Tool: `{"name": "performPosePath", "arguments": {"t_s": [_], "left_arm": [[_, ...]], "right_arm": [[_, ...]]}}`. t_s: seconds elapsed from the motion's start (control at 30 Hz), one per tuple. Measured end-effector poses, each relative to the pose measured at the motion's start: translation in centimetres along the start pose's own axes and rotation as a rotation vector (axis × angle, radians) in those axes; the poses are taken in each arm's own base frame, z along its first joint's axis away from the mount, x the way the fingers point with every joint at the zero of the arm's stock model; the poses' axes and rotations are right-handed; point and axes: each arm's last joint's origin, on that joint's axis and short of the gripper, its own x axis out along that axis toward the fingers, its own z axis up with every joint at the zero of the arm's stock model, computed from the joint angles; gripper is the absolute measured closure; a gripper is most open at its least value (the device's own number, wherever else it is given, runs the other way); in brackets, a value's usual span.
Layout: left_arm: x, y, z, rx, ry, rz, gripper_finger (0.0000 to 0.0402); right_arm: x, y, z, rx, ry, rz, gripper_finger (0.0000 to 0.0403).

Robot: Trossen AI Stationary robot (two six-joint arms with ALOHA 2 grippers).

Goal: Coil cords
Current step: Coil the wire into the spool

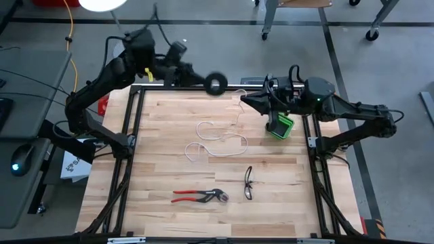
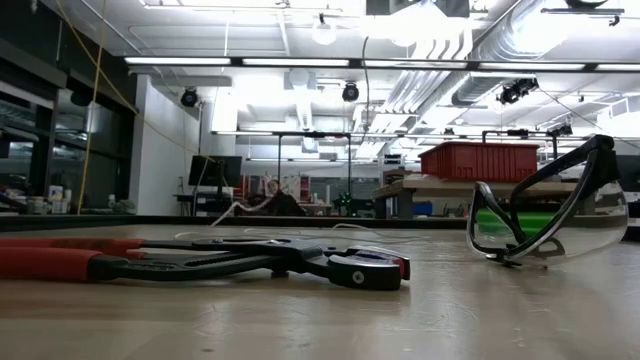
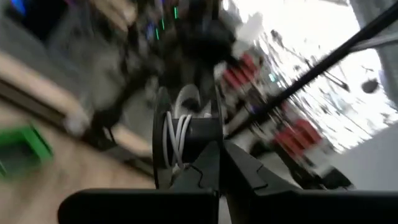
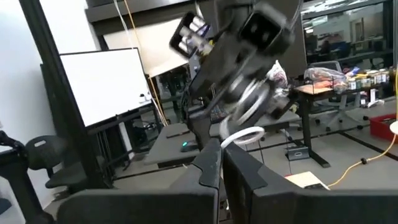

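Note:
My left gripper [image 1: 203,80] is raised over the table's far edge, shut on the small black round spool [image 1: 216,83]. The left wrist view shows the spool [image 3: 186,134] edge-on, with a few turns of white cord on its hub. The white cord [image 1: 218,141] runs from the spool toward my right gripper [image 1: 245,100], then lies in loose loops on the table's middle. My right gripper [image 4: 221,163] is shut, with a loop of the cord [image 4: 244,134] at its fingertips. My left gripper pinches the spool between its two fingers at one flange, beside the hub [image 3: 210,138]. The spool is lifted clear of the table, its axis lying across the fingers. My right gripper pinches the white cord [image 4: 231,140] at its fingertips, a short way from the spool. The cord curls in a small loop above the fingers, and its rest trails slack down to the table.
Red-handled pliers [image 1: 200,196] and safety glasses [image 1: 248,183] lie near the table's near edge; both show close up in the low view, pliers [image 2: 200,262] and glasses [image 2: 545,215]. A green box [image 1: 280,126] stands at the table's right edge under my right arm.

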Motion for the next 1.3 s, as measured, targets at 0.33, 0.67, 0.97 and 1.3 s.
{"name": "performPosePath", "arguments": {"t_s": [0.33,0.67,0.97,1.3], "left_arm": [[3.1,1.1,-2.4,-0.152,0.244,-0.041,0.0401],[9.9,1.9,-2.3,-0.198,0.319,-0.394,0.0401],[13.5,3.1,-1.0,-0.185,0.099,-0.691,0.0401],[13.2,3.4,0.1,-0.021,-0.337,-0.701,0.0401]], "right_arm": [[0.0,-0.8,0.3,-0.007,-0.013,0.026,0.0403],[0.3,-0.6,0.6,-0.008,-0.049,0.111,0.0403],[0.3,-0.4,1.1,0.011,-0.092,0.169,0.0403],[0.9,-0.5,1.0,0.032,-0.122,0.167,0.0403]]}}
